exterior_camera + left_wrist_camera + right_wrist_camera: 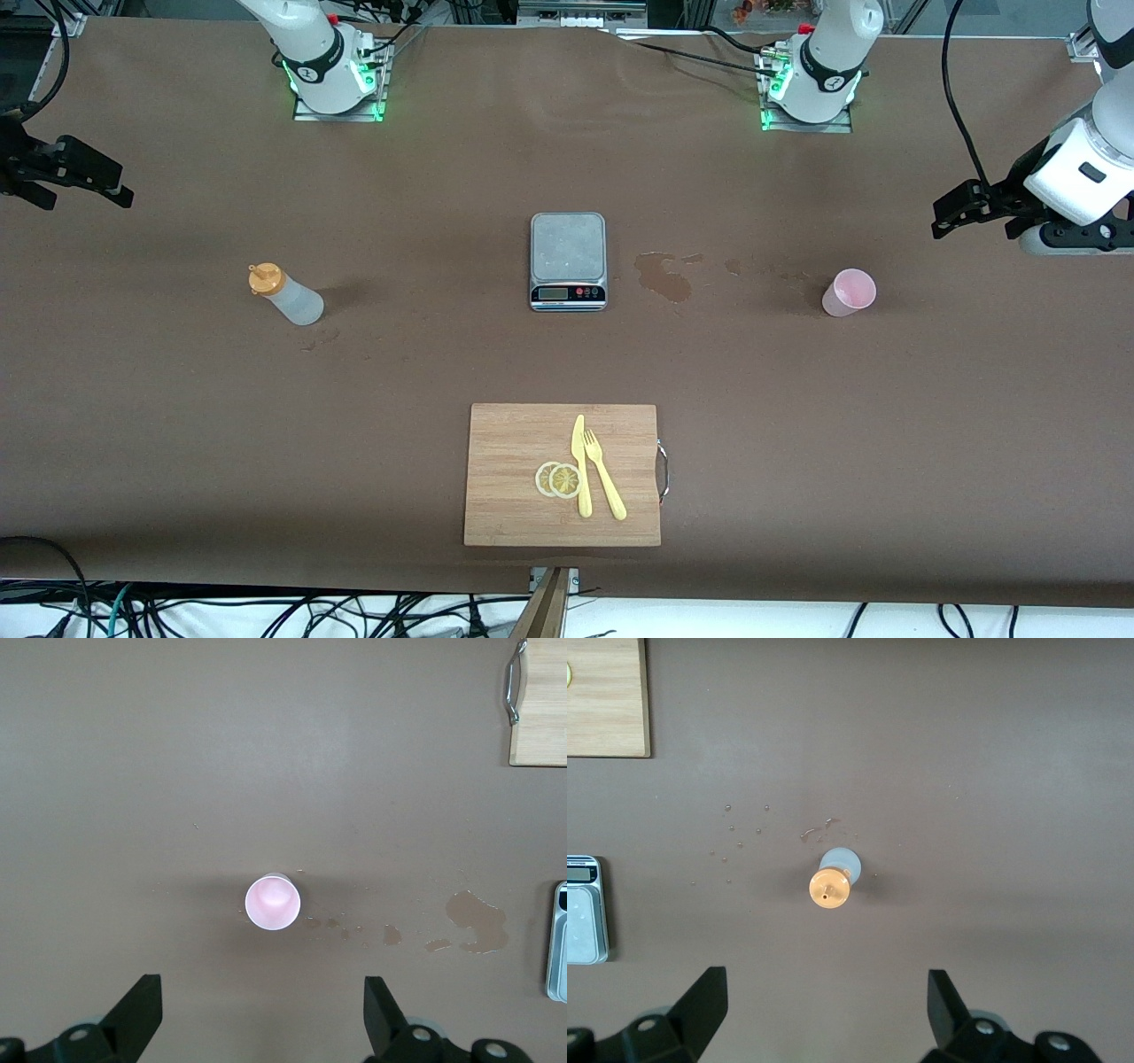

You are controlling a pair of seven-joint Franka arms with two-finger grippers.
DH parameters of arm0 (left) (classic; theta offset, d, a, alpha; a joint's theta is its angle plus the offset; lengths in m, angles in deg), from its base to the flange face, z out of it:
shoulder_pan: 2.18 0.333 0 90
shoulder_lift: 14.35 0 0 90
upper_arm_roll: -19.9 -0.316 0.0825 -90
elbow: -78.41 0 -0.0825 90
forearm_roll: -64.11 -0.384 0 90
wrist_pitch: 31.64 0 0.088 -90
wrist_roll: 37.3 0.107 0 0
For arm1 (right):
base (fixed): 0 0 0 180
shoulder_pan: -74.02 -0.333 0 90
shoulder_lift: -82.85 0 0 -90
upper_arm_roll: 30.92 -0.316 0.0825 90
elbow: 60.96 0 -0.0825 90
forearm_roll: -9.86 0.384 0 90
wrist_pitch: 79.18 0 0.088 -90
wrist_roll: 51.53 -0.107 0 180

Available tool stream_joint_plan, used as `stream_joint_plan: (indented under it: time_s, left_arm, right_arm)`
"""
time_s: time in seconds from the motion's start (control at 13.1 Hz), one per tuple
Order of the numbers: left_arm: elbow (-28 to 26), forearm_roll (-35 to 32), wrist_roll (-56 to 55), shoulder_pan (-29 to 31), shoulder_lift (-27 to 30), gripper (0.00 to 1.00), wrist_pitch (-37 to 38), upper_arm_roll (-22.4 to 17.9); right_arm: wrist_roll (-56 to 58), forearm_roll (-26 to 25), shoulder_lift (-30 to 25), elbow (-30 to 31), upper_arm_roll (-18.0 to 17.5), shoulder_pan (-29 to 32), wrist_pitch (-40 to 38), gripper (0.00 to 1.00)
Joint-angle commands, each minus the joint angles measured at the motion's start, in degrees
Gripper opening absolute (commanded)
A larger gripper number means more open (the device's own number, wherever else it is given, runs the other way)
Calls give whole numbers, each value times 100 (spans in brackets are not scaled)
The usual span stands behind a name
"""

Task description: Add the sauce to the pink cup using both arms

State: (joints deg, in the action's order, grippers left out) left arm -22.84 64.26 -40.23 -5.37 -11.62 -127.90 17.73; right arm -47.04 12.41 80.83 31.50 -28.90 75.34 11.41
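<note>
Cutting board (pixel 514 478): lies nearest the front camera, flat on the brown tabletop (pixel 177 425); metal handle (pixel 663 471) on its edge toward the left arm's end; carries two lemon slices (pixel 559 479), a yellow knife (pixel 581 465) and a yellow fork (pixel 604 474), the knife and fork side by side and the slices touching the knife.
Scale (pixel 568 260): grey, mid-tabletop, farther from the front camera than the board; its display faces that camera.
Stain (pixel 664 275): dark wet patch on the tabletop just beside the scale, between it and the cup; smaller spots trail from it toward the cup.
Sauce (pixel 285 294): upright on the tabletop toward the right arm's end, well apart from the scale; orange cap on top; seen from straight above in the right wrist view (pixel 831 881); small droplets lie on the surface near it.
Pink cup (pixel 849 292): upright, mouth up, toward the left arm's end; seen from above in the left wrist view (pixel 273 902).
Right gripper (pixel 66 173): raised at the right arm's end of the tabletop; fingers (pixel 700 1001) spread wide, holding nothing; the sauce is apart from them.
Left gripper (pixel 974 208): raised at the left arm's end, well apart from the cup; fingers (pixel 137 1001) spread wide, holding nothing.
</note>
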Motion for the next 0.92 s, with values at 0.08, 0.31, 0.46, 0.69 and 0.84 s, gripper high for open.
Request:
stream_joint_plan:
  time_s: [0.08,0.31,0.46,0.69,0.84]
  left_arm:
    - [88,161,20,38,9,100,107,15]
    - [211,381,11,46,-52,100,107,-37]
    - [342,381,11,46,-140,100,203,-37]
    - [343,381,20,64,-141,100,239,-38]
    - [343,346,20,73,-150,100,257,-38]
  right_arm:
    - [52,18,-53,-36,-17,-9,-59,100]
    - [61,18,-62,-36,-17,0,-76,100]
    - [61,18,-53,-36,-17,0,-67,100]
    - [52,44,-53,-36,-17,0,-41,100]
    - [61,44,-62,-36,-8,0,-67,100]
